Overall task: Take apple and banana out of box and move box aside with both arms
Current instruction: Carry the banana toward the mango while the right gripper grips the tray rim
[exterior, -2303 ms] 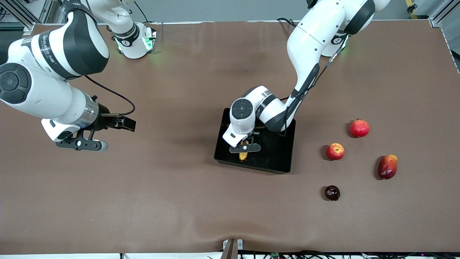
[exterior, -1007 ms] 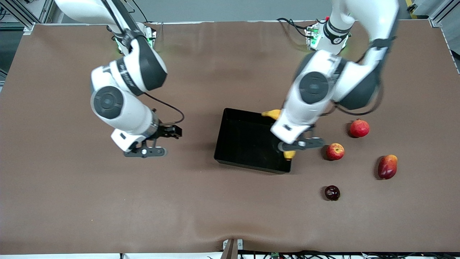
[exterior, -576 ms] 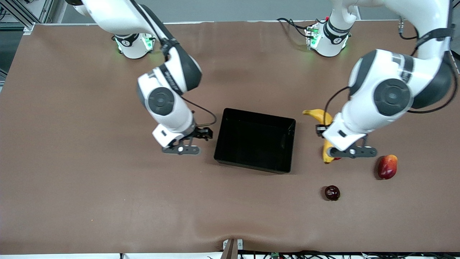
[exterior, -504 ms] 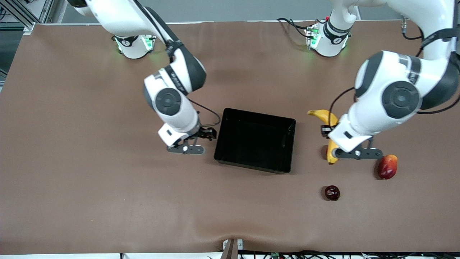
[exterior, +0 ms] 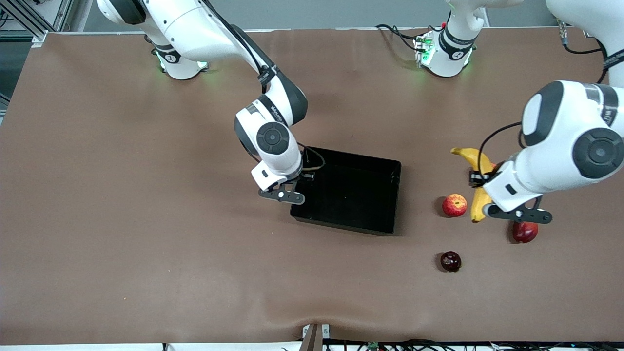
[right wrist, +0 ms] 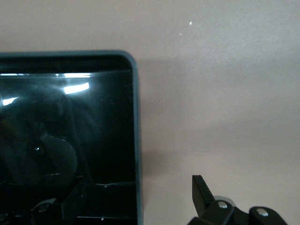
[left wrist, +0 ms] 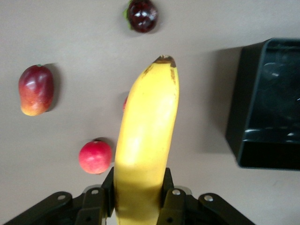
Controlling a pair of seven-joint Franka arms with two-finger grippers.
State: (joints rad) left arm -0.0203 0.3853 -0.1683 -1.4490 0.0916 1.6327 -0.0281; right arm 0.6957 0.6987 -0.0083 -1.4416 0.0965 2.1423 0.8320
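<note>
My left gripper (exterior: 519, 214) is clamped on the banana (exterior: 478, 181), carrying it above the worktop (exterior: 146, 253) toward the left arm's end, over the loose fruit there. The apple (exterior: 454, 205) already lies on the worktop just beside the banana's lower tip, well clear of the box (exterior: 347, 191), with the mango (exterior: 525, 231) partly under my gripper and a dark fruit (exterior: 450, 261) nearer the front camera. The box looks empty. My right gripper (exterior: 282, 196) hangs with its jaws spread wide over the box wall at the right arm's end. As I judge it, I am on the banana's placement: next I need a bare spot away from the apple, a gentle lowering, then release before both arms take the box.
</note>
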